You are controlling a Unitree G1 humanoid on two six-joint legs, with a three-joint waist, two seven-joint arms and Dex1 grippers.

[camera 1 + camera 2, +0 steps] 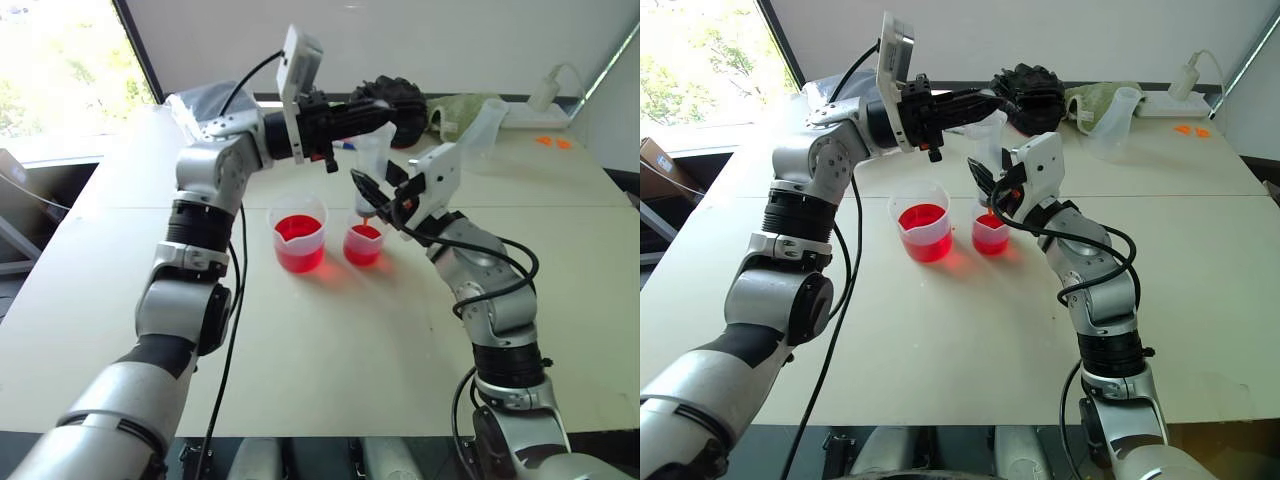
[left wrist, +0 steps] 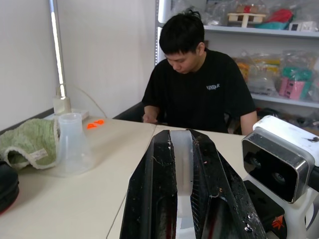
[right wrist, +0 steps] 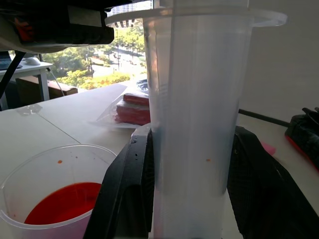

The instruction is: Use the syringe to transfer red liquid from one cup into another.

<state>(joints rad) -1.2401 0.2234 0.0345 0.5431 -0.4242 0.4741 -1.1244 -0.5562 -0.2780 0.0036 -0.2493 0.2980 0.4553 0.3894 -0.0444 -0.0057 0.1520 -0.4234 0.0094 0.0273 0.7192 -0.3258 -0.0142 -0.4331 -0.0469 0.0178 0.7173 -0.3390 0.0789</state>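
Note:
The syringe (image 1: pixel 372 160) stands upright, its orange tip (image 1: pixel 368 217) just above the smaller cup (image 1: pixel 362 245), which holds red liquid (image 1: pixel 362 240). Beside it to the left stands the larger spouted beaker (image 1: pixel 298 232), also partly filled with red liquid (image 1: pixel 297 236). My right gripper (image 1: pixel 372 196) is shut on the clear barrel (image 3: pixel 199 124), which looks nearly empty. Reaching in from the left, my left gripper (image 1: pixel 383 108) is shut on the plunger's top, seen as a pale strip (image 2: pixel 183 169) between its fingers. The beaker's rim (image 3: pixel 50 151) shows in the right wrist view.
At the table's far side lie a black glove-like bundle (image 1: pixel 398 95), a green cloth (image 1: pixel 452 106), a frosted flask (image 1: pixel 482 130), a white power strip (image 1: pixel 540 112) and orange bits (image 1: pixel 552 142). A person (image 2: pixel 197 84) sits beyond the right edge.

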